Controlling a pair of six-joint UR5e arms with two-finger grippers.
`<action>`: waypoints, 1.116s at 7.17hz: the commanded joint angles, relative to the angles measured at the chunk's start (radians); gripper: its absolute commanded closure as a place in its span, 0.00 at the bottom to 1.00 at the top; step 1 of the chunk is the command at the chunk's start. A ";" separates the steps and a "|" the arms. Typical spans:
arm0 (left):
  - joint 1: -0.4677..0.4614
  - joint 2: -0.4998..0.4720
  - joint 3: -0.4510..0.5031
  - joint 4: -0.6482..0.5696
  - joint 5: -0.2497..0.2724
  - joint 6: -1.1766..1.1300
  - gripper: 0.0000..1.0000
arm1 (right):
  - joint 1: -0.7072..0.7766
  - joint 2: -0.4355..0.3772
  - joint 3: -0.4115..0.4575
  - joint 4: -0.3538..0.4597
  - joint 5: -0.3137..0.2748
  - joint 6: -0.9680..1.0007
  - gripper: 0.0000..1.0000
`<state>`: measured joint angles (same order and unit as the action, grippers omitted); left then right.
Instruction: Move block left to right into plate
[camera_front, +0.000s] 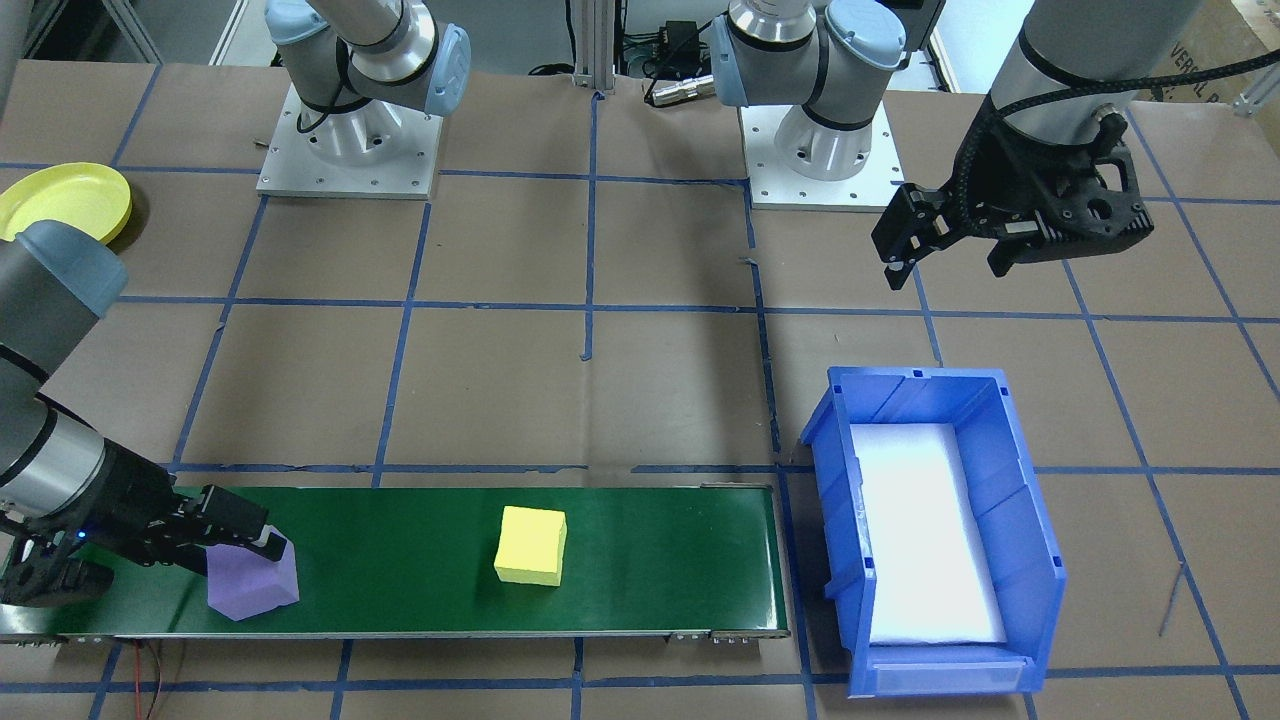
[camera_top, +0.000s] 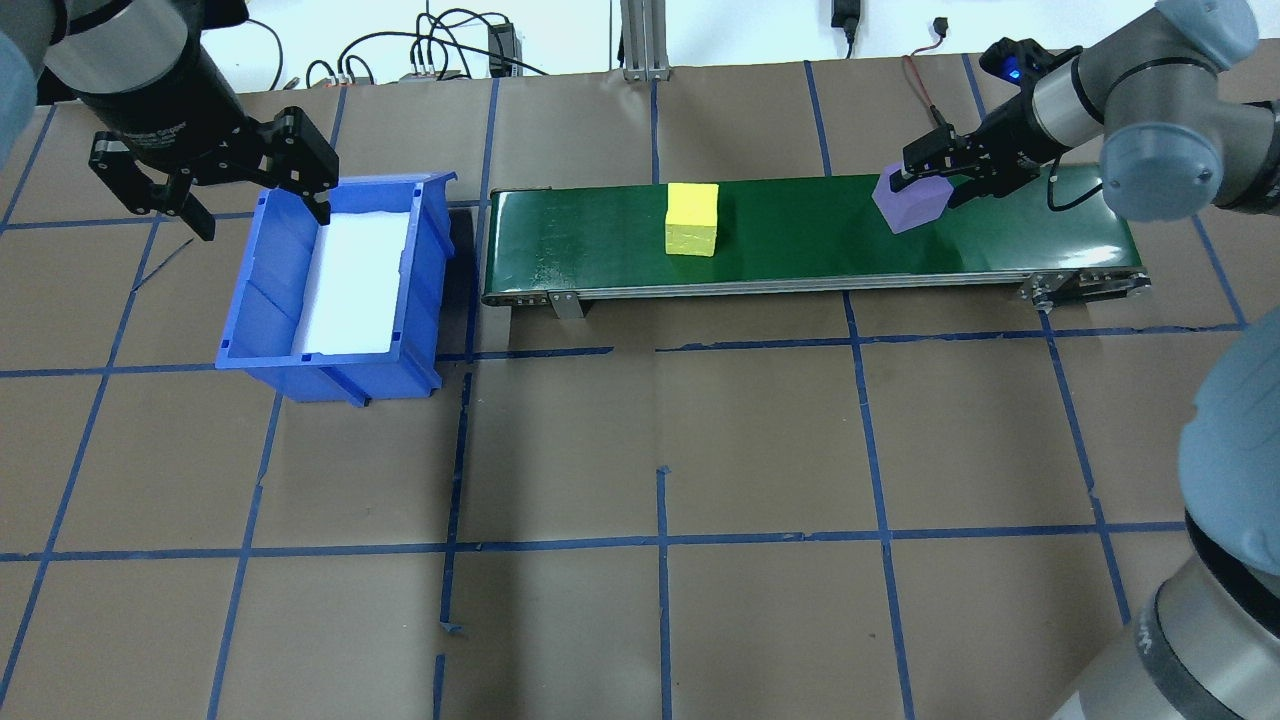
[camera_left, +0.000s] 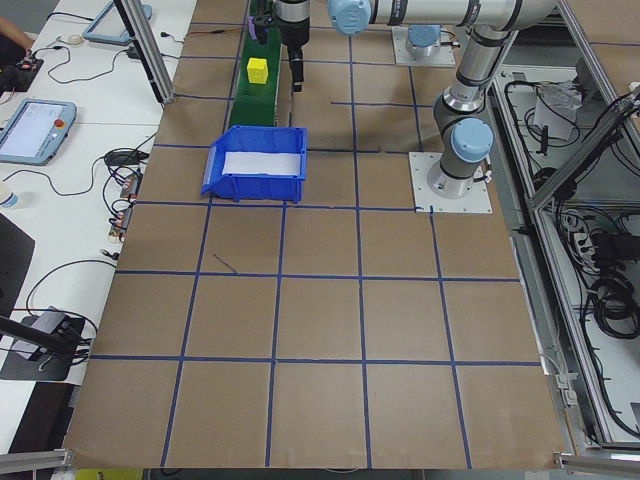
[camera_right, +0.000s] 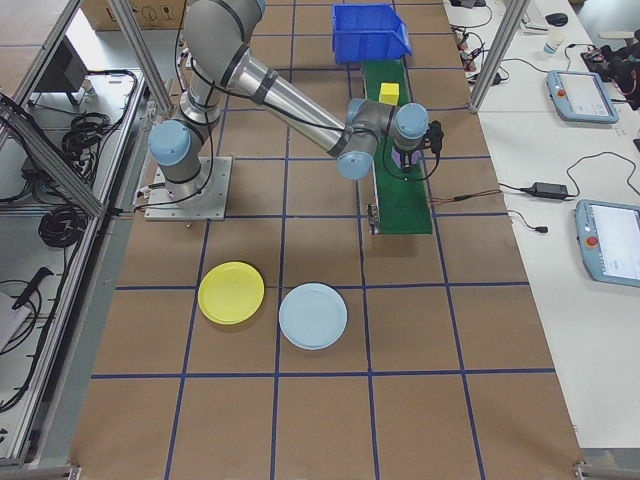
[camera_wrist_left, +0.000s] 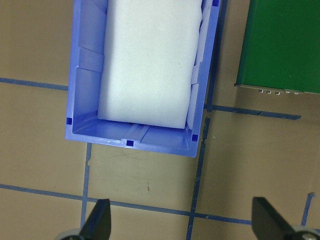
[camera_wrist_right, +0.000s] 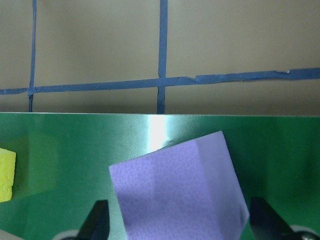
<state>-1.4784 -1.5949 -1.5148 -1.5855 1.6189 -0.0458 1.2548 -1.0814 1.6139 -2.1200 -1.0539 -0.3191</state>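
Observation:
A purple block (camera_front: 250, 582) (camera_top: 910, 205) lies tilted at one end of the green conveyor belt (camera_front: 400, 560) (camera_top: 800, 240). My right gripper (camera_front: 255, 545) (camera_top: 925, 180) (camera_wrist_right: 180, 225) is open, with a finger on either side of the purple block (camera_wrist_right: 180, 190). A yellow block (camera_front: 531, 545) (camera_top: 692, 218) (camera_wrist_right: 6, 175) rests at mid-belt. The yellow plate (camera_front: 65, 200) (camera_right: 231, 293) and a light blue plate (camera_right: 313, 315) lie on the table on the robot's right. Open and holding nothing, my left gripper (camera_front: 947, 272) (camera_top: 258, 210) (camera_wrist_left: 180, 225) hovers by the blue bin.
A blue bin (camera_front: 1040, 540) (camera_top: 240, 300) (camera_wrist_left: 80, 75) with white foam inside stands at the belt's other end, on the robot's left. Both arm bases (camera_front: 348, 140) are bolted at the table's robot side. Blue tape lines grid the brown table.

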 joint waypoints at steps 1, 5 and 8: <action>0.000 -0.005 -0.001 0.021 -0.002 0.003 0.00 | 0.000 0.000 0.009 -0.005 0.000 0.000 0.00; -0.002 -0.019 -0.010 0.059 -0.031 0.003 0.00 | -0.002 -0.011 -0.014 -0.133 -0.226 -0.014 0.91; -0.002 -0.023 -0.012 0.068 -0.030 0.003 0.00 | -0.221 -0.047 -0.054 -0.092 -0.354 -0.199 0.91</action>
<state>-1.4803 -1.6154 -1.5254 -1.5232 1.5880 -0.0430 1.1448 -1.1140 1.5621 -2.2358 -1.3521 -0.3916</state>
